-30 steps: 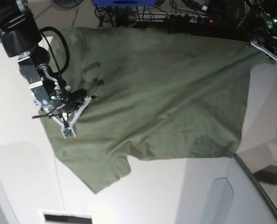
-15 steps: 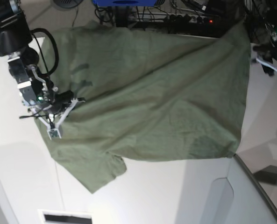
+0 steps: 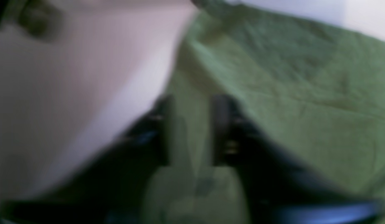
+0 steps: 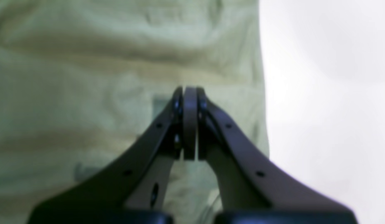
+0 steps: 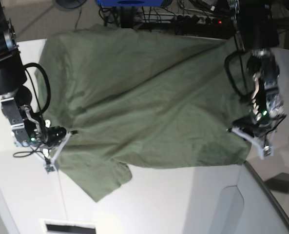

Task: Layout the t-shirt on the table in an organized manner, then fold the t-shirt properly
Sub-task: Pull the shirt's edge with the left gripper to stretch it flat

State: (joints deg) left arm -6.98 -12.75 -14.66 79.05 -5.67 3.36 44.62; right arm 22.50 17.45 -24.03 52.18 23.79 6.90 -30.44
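Note:
The olive-green t-shirt [image 5: 149,107] lies spread across the white table [image 5: 159,204], with creases and a sleeve bunched at the front left. My right gripper [image 5: 49,165] is shut at the shirt's left edge. In the right wrist view its tips [image 4: 189,93] are pressed together over the cloth [image 4: 86,77], and no cloth shows between them. My left gripper [image 5: 263,148] hangs at the shirt's right edge. The blurred left wrist view shows its fingers [image 3: 164,130] a little apart above the cloth [image 3: 289,93], at the border with bare table [image 3: 71,77].
Cables and a power strip [image 5: 193,19] run behind the table's far edge. A grey curved panel [image 5: 261,195] sits at the front right. A small dark slot [image 5: 68,226] is at the front left edge. Bare table [image 4: 320,93] lies beside the right gripper.
My left gripper let go of the shirt's far right corner, which now lies on the table, and swung down to the shirt's right edge. My right gripper slid left and toward the front.

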